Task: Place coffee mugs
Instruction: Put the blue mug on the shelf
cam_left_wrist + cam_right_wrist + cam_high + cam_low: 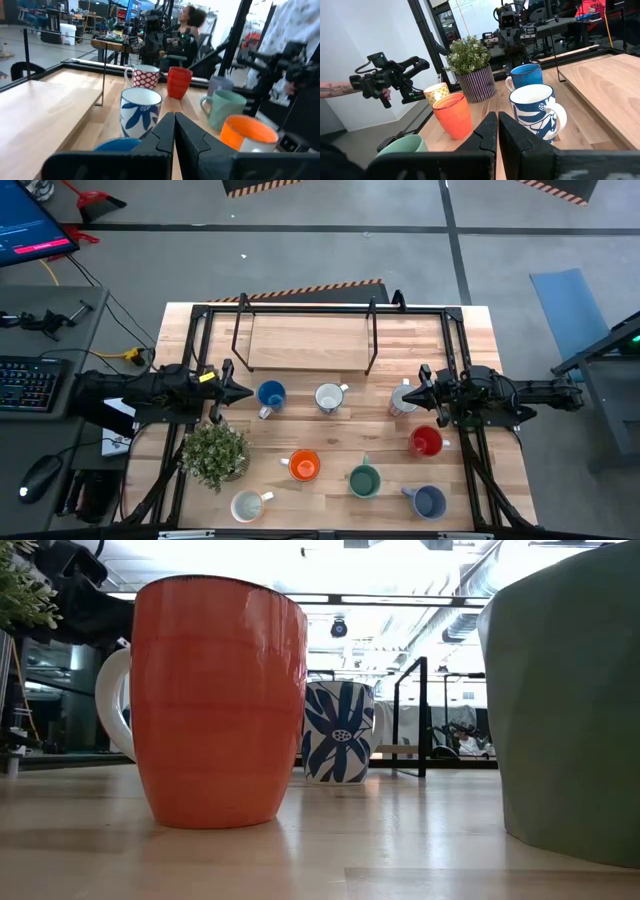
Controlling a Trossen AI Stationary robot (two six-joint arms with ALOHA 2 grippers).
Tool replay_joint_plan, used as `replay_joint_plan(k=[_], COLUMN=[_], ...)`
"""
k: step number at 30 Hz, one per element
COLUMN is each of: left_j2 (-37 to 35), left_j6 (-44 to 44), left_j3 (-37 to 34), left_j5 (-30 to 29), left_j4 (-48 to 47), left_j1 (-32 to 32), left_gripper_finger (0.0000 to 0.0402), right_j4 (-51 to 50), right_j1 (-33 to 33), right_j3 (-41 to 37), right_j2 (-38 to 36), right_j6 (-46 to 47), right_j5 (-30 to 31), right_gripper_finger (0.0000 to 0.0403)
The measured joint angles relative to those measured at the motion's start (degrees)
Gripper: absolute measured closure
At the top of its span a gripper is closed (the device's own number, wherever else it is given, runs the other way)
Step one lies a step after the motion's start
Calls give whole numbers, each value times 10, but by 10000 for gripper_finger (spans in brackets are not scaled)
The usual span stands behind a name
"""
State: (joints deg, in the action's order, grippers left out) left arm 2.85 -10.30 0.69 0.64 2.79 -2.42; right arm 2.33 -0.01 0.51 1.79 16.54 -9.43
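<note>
- You've got a pale wooden slatted table [300,442], and at its back a low raised wooden shelf [305,340] on thin black legs, bare in the high view. I'd guess that's where the mugs are meant to go.
- Left arm's at the left edge, left gripper [243,391] with fingers pressed together, holding nothing, just beside the glossy blue ceramic mug [270,394].
- Right gripper [421,387] is likewise closed and empty, tip just beside the red-and-white patterned mug [402,399].
- Leafy potted plant [214,452] in a striped pot sits front-left; leave it alone.
- Mugs lie scattered: white mug with blue leaf print [329,397] mid-table, red mug [426,442], orange mug [303,466], green mug [364,480], slate-blue mug [428,501], cream mug [248,506] at the front.
- By my read no mug is picked yet; your next move needs one gripper parted and lined up on the nearest mug's rim or handle.
- Only the right wrist view shows a person's forearm [335,90] off the table; the low view shows the orange mug's white handle [113,700].
</note>
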Motion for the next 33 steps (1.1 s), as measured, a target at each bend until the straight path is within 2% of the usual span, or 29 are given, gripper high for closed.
replay_joint_plan(k=[8, 17, 23, 25, 29, 33], left_j2=[0, 0, 0, 0, 0, 0], left_j6=[-79, -193, -202, -206, -198, -199], left_j3=[0, 1, 1, 1, 0, 0], left_j5=[0, 0, -3, -22, -110, -142], left_j4=[25, 128, 158, 176, 183, 178], left_j1=[0, 0, 1, 1, 1, 2], left_gripper_finger=[399, 399, 399, 399, 399, 399], right_j4=[0, 0, 1, 14, 59, 69], right_j1=[0, 0, 0, 0, 0, 0], right_j3=[0, 0, 0, 0, 0, 0], right_j2=[0, 0, 1, 1, 1, 1], right_j6=[34, 40, 54, 66, 70, 57], right_j5=[2, 5, 5, 21, 96, 146], right_gripper_finger=[402, 402, 402, 402, 402, 402])
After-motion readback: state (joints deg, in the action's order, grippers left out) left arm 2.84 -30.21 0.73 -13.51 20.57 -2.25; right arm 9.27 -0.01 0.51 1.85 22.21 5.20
